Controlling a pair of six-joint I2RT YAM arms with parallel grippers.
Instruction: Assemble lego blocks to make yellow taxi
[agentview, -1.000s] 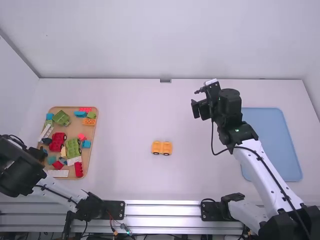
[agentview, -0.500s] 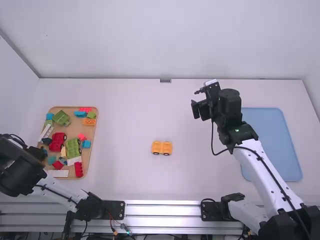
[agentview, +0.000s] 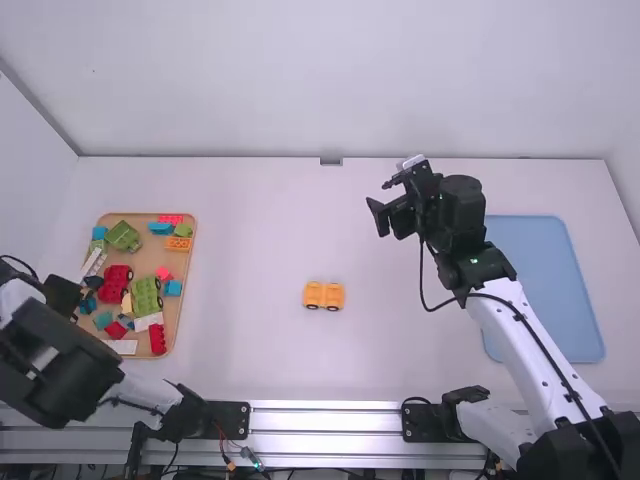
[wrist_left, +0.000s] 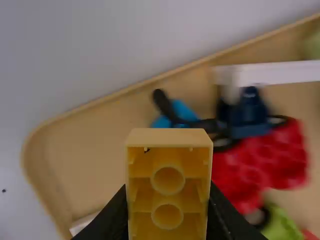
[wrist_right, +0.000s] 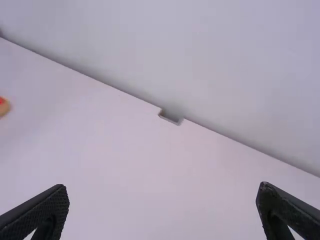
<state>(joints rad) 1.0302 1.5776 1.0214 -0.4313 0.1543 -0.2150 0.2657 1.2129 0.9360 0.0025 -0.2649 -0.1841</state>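
An orange-yellow toy car body on dark wheels (agentview: 323, 296) stands upright on the middle of the table. Over the left edge of the block tray is my left gripper (agentview: 64, 294). From its wrist, the left gripper (wrist_left: 168, 202) is shut on a yellow block (wrist_left: 169, 187), whose hollow underside with two round tubes faces the camera. Well beyond the car and to its right, my right gripper (agentview: 388, 216) hangs over the table. In its own wrist view the right gripper (wrist_right: 162, 202) has widely spread fingers with nothing between them.
The wooden tray (agentview: 186, 290) at the left holds several loose blocks and wheeled bases, red, green, blue, white and orange. A light blue mat (agentview: 545, 280) lies at the right, partly behind the right arm.
The left arm has shifted towards the near left edge, its gripper still by the tray. My right gripper has turned a little and swung slightly left. The car has stayed in place.
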